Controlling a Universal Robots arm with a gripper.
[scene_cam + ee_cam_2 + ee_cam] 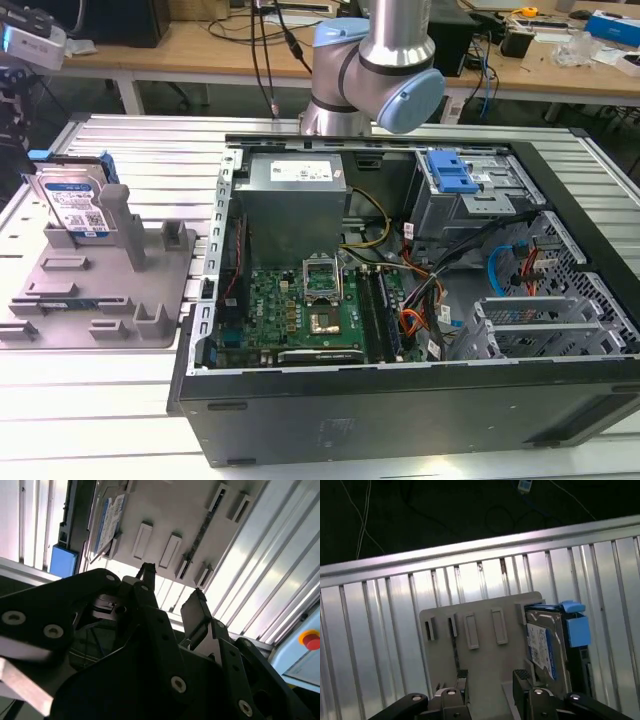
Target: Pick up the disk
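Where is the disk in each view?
Exterior view: the disk stands on edge in the grey fixture, at the exterior view's left.
Second wrist view: disk at one edge of the grey fixture.
First wrist view: disk at one edge of the grey fixture.
Shared landmark: the grey fixture.

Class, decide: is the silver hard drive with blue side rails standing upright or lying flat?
Upright: the silver hard drive stands on edge in the grey plastic fixture.
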